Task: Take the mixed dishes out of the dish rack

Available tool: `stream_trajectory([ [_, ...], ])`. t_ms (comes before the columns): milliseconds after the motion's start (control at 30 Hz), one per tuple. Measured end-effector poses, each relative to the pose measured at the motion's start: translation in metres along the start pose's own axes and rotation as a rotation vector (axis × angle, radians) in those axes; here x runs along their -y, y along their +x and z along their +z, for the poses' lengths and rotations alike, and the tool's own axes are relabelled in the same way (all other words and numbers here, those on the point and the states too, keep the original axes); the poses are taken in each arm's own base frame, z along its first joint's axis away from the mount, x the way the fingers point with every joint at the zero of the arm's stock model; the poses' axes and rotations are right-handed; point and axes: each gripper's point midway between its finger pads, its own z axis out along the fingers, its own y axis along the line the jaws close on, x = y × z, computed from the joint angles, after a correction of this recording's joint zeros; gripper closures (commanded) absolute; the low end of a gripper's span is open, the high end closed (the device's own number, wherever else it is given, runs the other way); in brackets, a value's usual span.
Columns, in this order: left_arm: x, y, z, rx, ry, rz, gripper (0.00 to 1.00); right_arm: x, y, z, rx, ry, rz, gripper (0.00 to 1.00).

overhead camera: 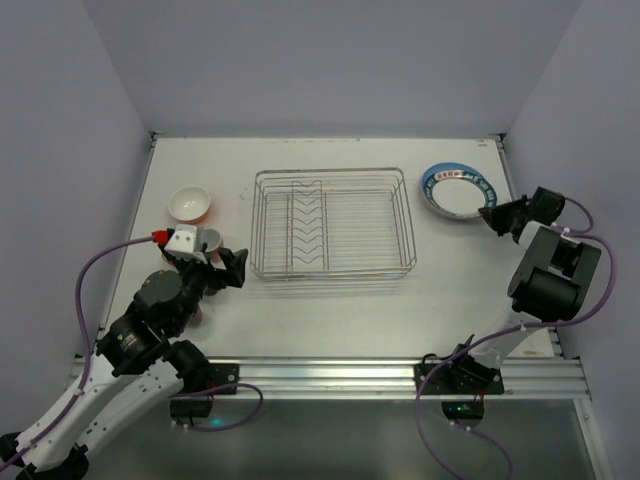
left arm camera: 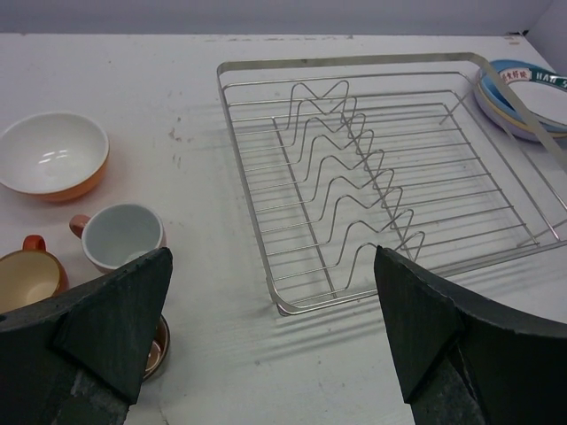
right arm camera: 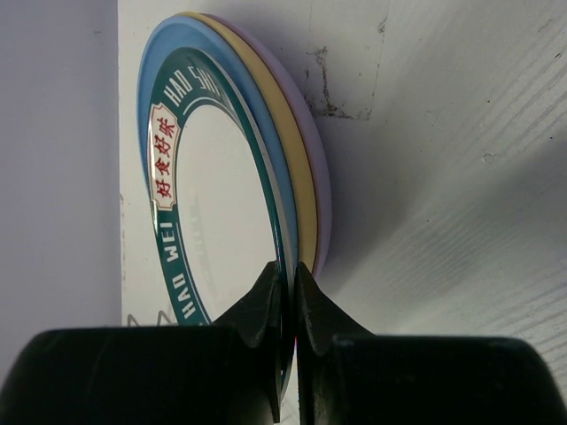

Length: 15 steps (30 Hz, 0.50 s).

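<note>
From my station I count one wire dish rack (overhead camera: 330,171) at centre frame. At upper right sit four round plates in one stack: patterned-rim plate (right arm camera: 221,195), blue plate (right arm camera: 146,97), yellow plate (right arm camera: 297,168) and lavender plate (right arm camera: 317,168). On the left I see one orange bowl (left arm camera: 49,159) and several cups, among them a pink-handled cup (left arm camera: 120,235), orange cup (left arm camera: 27,274) and a half-hidden brown cup (left arm camera: 155,350).

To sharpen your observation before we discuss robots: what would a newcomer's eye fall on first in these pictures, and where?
The silver dish rack sits empty at the table's middle. At the far right, the patterned-rim plate tops a stack of plates, its rim pinched by the right end effector. Left of the rack stand an orange bowl and several cups.
</note>
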Motion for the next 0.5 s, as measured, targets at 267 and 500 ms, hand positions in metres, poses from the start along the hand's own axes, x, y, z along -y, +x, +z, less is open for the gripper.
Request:
stream_trajectory([
  [267, -0.001, -0.002, -0.001, 0.01, -0.005, -0.004, 0.0, -0.002, 0.005, 0.004, -0.023, -0.016, -0.004, 0.68],
  [500, -0.003, -0.006, -0.005, 0.03, -0.002, -0.014, 0.0, -0.015, 0.01, 0.006, -0.037, -0.04, -0.041, 0.37],
])
